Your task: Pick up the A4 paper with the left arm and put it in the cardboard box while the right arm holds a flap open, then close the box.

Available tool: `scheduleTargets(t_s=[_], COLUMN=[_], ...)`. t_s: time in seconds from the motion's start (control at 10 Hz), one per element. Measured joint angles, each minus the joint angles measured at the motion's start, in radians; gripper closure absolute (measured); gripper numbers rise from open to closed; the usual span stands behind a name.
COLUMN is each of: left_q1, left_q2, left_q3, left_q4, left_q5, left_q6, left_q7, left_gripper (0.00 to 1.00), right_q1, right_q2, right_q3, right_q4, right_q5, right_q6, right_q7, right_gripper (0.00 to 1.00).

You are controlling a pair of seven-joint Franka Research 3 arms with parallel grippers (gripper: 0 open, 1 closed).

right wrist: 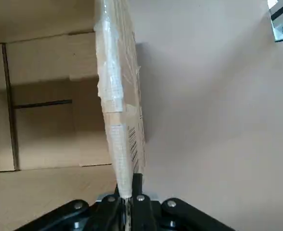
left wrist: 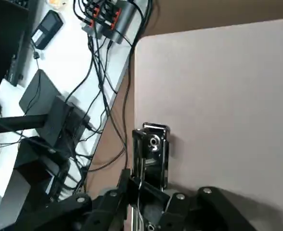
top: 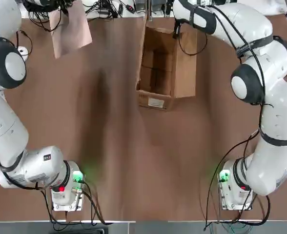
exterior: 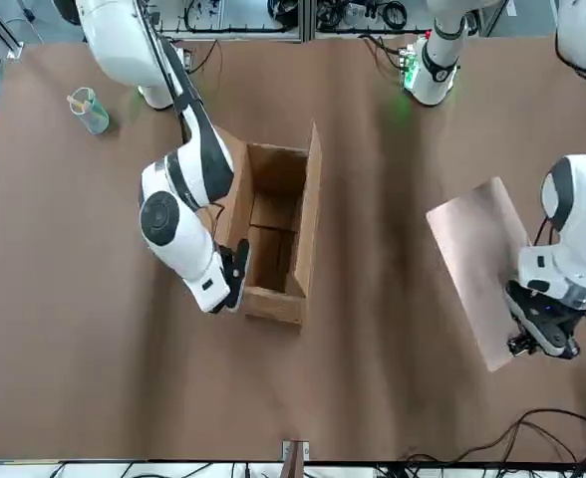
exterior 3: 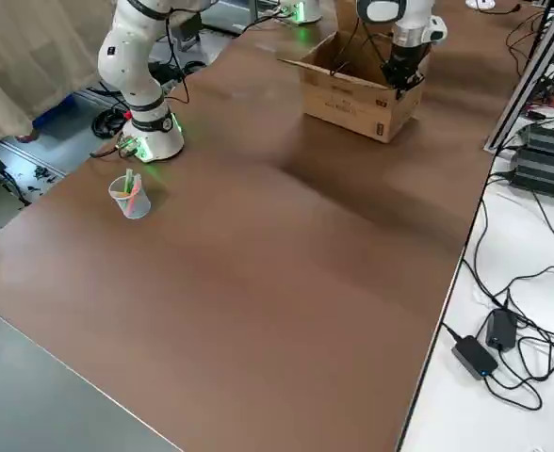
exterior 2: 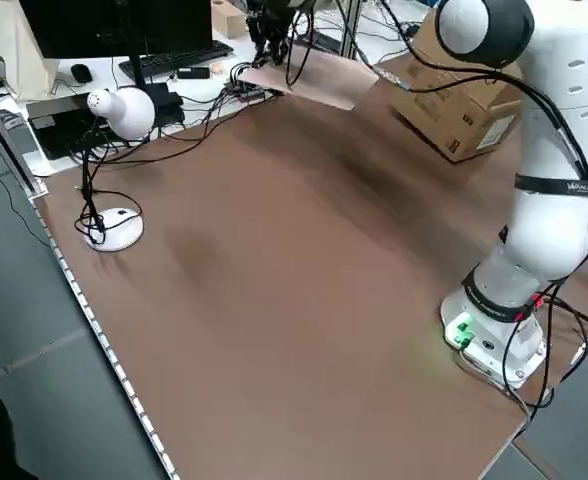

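The left gripper (exterior: 542, 339) is clamped tight on the little metal clip (left wrist: 150, 154) at one short end of the A4 paper (exterior: 480, 269), and holds the sheet up off the table (top: 114, 146), at the far left corner, well away from the box. The paper's long side runs from the clip end at the table's far edge back toward the robot, a little slanted. The cardboard box (top: 159, 68) sits open with its long side going away from the robot, label end nearest the robot, and the right gripper (exterior: 235, 277) is pinched shut on a side flap (right wrist: 117, 110) at the box's far end.
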Motion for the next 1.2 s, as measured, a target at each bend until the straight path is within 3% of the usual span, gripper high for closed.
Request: scheduleTargets(t_s=[0.3, 0.6, 0.9, 1.0, 1.2], left_q1=[-0.009, -0.012, -0.015, -0.018, -0.023], left_q2=[-0.015, -0.016, -0.018, -0.023, -0.036], left_q3=[-0.001, -0.014, -0.078, -0.102, -0.149], left_q4=[0.030, 0.067, 0.083, 0.088, 0.093], left_q5=[-0.001, -0.003, -0.004, -0.004, -0.004], left_q6=[-0.011, -0.032, -0.055, -0.068, -0.120], left_q7=[-0.001, -0.010, -0.155, -0.188, -0.268], left_gripper=[0.97, 0.97, 0.97, 0.97, 0.97], right_q1=[0.011, 0.021, 0.028, 0.028, 0.027], right_q2=[0.008, 0.008, 0.008, 0.007, 0.004], right_q3=[0.000, 0.000, 0.001, 0.000, -0.004], right_q4=[0.000, 0.000, 0.002, 0.006, 0.024], right_q5=[0.000, 0.002, 0.003, 0.004, 0.004], right_q6=[0.014, 0.027, 0.035, 0.036, 0.033], right_q7=[0.000, 0.001, 0.003, 0.005, 0.022], right_gripper=[0.90, 0.72, 0.59, 0.54, 0.26])
